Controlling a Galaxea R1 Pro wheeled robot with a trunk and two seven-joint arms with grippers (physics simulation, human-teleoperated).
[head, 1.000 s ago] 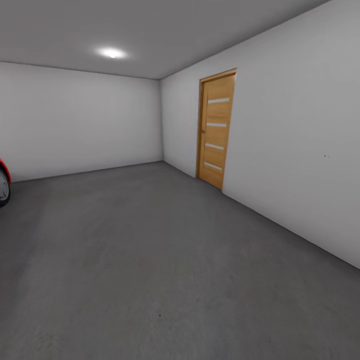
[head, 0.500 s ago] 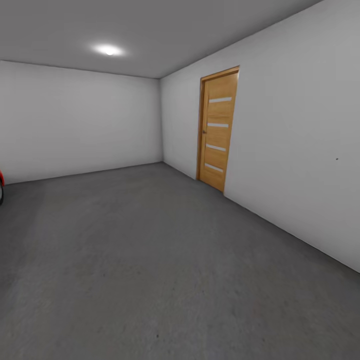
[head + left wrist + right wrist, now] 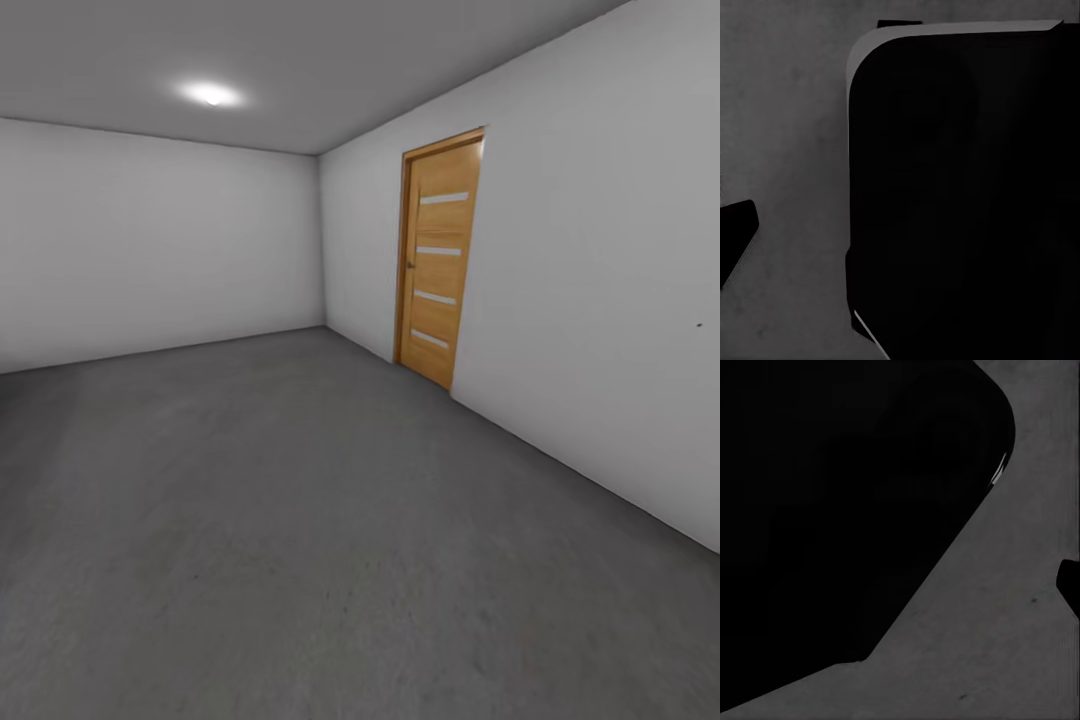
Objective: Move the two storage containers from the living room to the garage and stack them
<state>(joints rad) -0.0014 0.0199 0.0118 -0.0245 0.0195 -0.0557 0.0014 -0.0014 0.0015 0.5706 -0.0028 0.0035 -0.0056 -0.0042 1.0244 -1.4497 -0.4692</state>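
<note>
In the head view, the garage is seen: a dark grey floor [image 3: 300, 520] runs bare to plain white walls [image 3: 160, 240], and a wooden door [image 3: 440, 260] with pale horizontal strips is set shut in the side wall. A ceiling light [image 3: 210, 94] is lit above, well away from the door toward the far wall. No orange-red container can be made out on the concrete near the door or anywhere else in this view.

In the left wrist view, a large black rounded body [image 3: 960, 195], probably part of the robot itself, is seen over mottled grey concrete [image 3: 787, 135], and a small dark tip [image 3: 736, 232] juts in at the edge (possibly a finger, too little to say). Whether that hand is spread or closed cannot be told.

In the right wrist view, another black mass [image 3: 847, 502] is seen against the same concrete [image 3: 990, 630], with a dark sliver [image 3: 1069, 581] at the border. That hand's state cannot be told either.

As far as can be judged, nothing is stacked by the door yet, so the task looks unfinished. Where the containers are, and what they hold, cannot be told.
</note>
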